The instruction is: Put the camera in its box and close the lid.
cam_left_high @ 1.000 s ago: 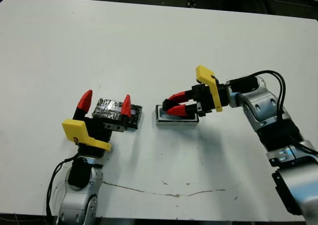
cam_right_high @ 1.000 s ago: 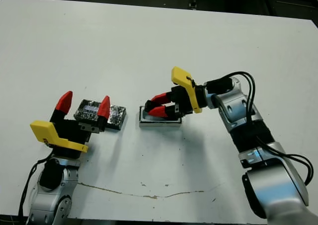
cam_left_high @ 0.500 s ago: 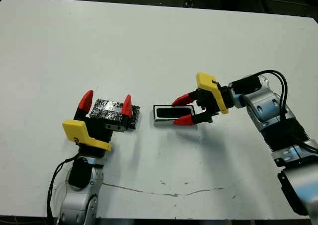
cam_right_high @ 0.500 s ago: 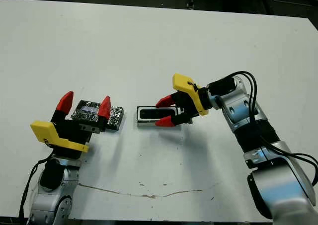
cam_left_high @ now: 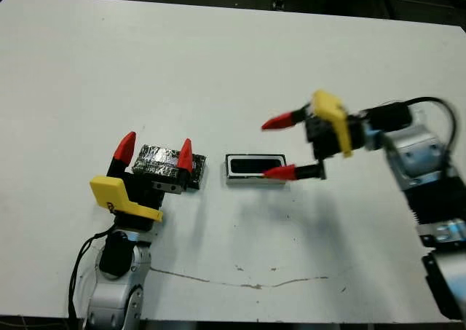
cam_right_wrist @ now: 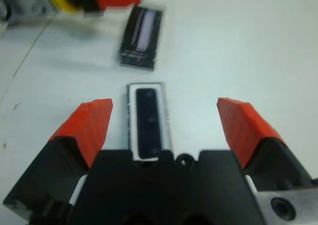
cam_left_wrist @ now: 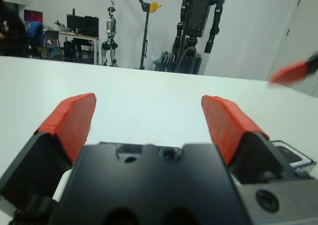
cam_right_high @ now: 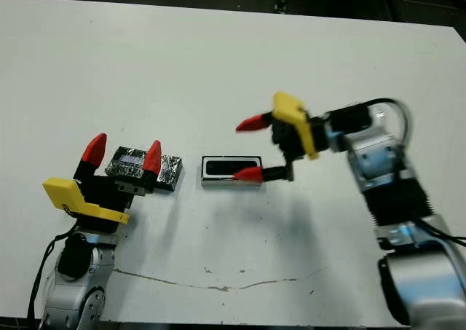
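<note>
Fingers of my right pincer are spread wide and hold nothing, one red tip raised above the white surface, the other low beside the near end of the box. Just ahead of that pincer the camera lies inside the box. Beyond it the lid rests flat, uncovered box apart from it, with my left pincer gaping, empty, over the lid.

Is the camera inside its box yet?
Yes. The camera lies flat inside the box, white lining showing around it. The lid is still off, beside it.
</note>
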